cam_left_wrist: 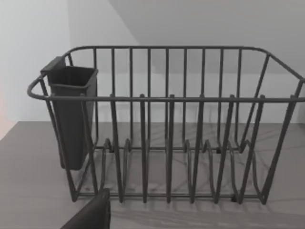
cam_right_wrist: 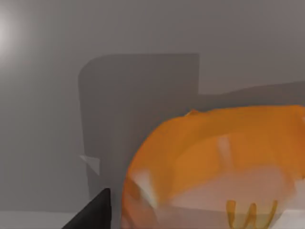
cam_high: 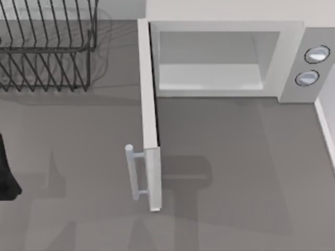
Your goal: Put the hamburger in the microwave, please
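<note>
The hamburger [cam_right_wrist: 224,162], an orange-tan lump with a whitish layer, looms very close in the right wrist view. My right gripper [cam_right_wrist: 181,219] does not hold it; one dark finger [cam_right_wrist: 97,210] shows beside it with a gap between. The microwave [cam_high: 225,31], a white box with two silver knobs [cam_high: 316,54], stands at the back right of the table. Its door [cam_high: 149,104] is swung fully open toward the front, bar handle [cam_high: 133,172] facing left, and the pale cavity [cam_high: 209,68] holds nothing. My left arm [cam_high: 6,175] is parked at the left edge.
A dark wire rack [cam_high: 47,42] stands at the back left, with a dark cup holder [cam_left_wrist: 71,114] hung on one end. The open door splits the table's middle. A white wall edge [cam_high: 324,125] borders the right side.
</note>
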`<state>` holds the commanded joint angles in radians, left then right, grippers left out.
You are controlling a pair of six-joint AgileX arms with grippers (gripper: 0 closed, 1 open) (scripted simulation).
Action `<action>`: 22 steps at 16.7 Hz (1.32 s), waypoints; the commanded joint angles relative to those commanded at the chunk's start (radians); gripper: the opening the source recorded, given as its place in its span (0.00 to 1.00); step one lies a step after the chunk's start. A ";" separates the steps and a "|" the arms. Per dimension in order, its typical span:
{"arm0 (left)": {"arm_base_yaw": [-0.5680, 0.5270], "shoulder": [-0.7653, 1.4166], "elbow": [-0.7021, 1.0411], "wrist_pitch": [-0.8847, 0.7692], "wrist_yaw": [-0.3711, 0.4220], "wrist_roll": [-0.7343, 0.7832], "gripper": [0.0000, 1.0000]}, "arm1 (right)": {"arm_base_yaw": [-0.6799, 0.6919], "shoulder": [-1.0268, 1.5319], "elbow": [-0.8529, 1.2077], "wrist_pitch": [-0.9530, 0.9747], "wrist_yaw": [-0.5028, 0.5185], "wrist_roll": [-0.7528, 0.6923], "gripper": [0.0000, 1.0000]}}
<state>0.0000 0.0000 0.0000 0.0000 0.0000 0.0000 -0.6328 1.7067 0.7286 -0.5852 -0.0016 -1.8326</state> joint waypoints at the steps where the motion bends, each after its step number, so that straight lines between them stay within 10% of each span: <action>1: 0.000 0.000 0.000 0.000 0.000 0.000 1.00 | 0.000 0.000 0.000 0.000 0.000 0.000 1.00; 15: 0.000 0.000 0.000 0.000 0.000 0.000 1.00 | 0.000 0.000 0.000 0.000 0.000 0.000 0.02; 22: 0.000 0.000 0.000 0.000 0.000 0.000 1.00 | 0.000 0.000 0.000 0.000 0.000 0.000 0.00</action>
<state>0.0000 0.0000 0.0000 0.0000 0.0000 0.0000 -0.6328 1.7067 0.7286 -0.5852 -0.0016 -1.8326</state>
